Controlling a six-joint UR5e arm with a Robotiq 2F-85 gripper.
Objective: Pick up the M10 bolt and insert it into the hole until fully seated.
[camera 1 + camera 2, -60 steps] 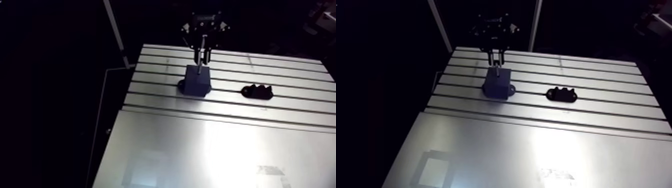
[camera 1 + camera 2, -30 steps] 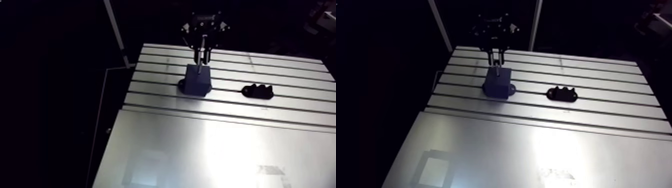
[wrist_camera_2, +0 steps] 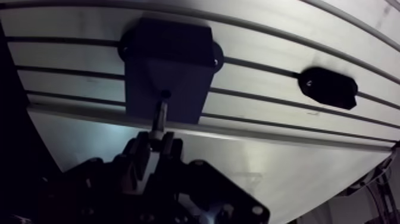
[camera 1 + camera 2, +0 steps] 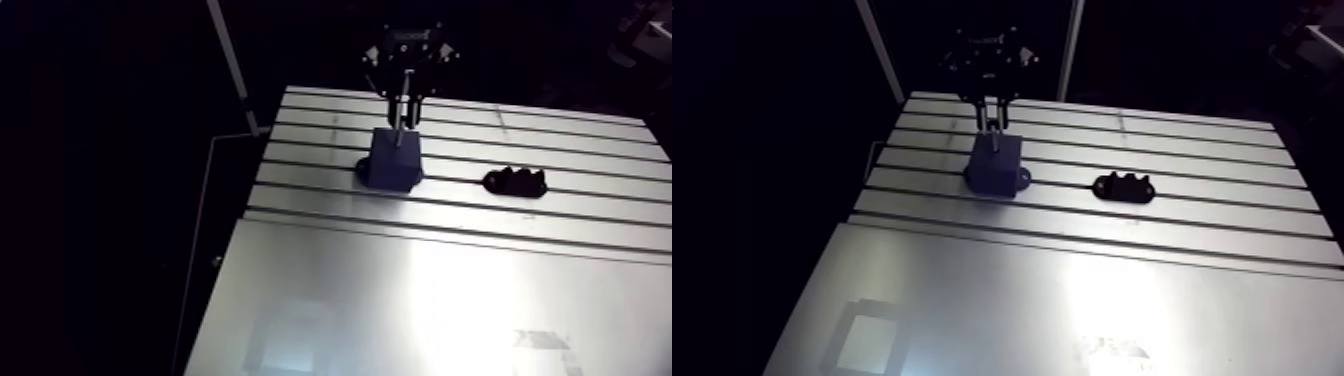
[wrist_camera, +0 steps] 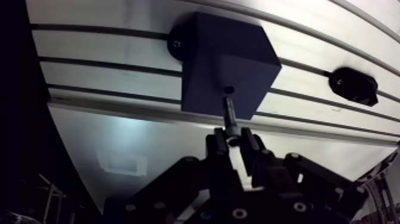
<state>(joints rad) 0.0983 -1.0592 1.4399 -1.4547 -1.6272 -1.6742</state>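
We saw the gripper (image 5: 233, 140) clamped on the M10 bolt (image 5: 229, 116); its tip sat at the hole (image 5: 228, 90) in the dark block (image 5: 229, 56); a black part (image 5: 354, 86) lay apart.

Black claw (image 5: 234, 142), two slim dark fingers (image 5: 219, 145), pale round screw heads dotting angular linkage plates

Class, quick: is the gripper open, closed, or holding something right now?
Gripper: closed on the bolt, whose tip is close to the hole in the dark block.
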